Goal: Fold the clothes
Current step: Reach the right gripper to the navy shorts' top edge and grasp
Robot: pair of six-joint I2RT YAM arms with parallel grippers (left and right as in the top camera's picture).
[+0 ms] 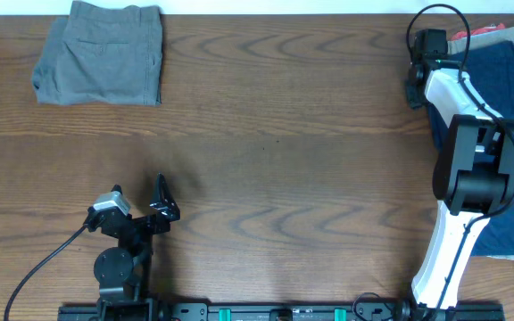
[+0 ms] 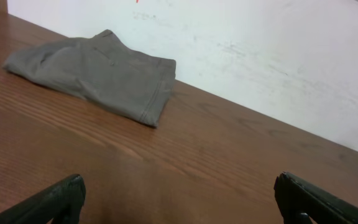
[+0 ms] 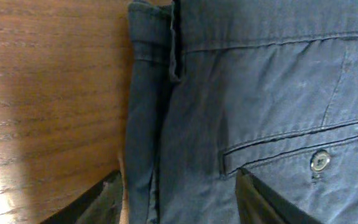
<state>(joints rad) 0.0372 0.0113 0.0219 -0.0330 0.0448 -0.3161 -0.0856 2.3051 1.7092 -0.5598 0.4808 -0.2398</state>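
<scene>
right claw at the edge of the navy shorts, ready to pick them up for folding.

my right claw (image 3: 179,208) hangs over the left edge of the navy shorts (image 3: 260,93), fingers apart with that edge between them and nothing clamped yet. the pair lies on the pile at the right end of the table (image 1: 284,134), with a coral-red garment (image 1: 480,31) peeking out at the far side. my left claw (image 2: 179,186) sits low near the front, also spread wide and empty. the grey shorts (image 1: 101,53) lie folded at the far left corner, so i judge this is the start of the next pair. next i would drop lower, close on the top pair's edge only, and drag it onto the bare wood at the middle. grabbing a layer beneath as well is the risk.
</scene>
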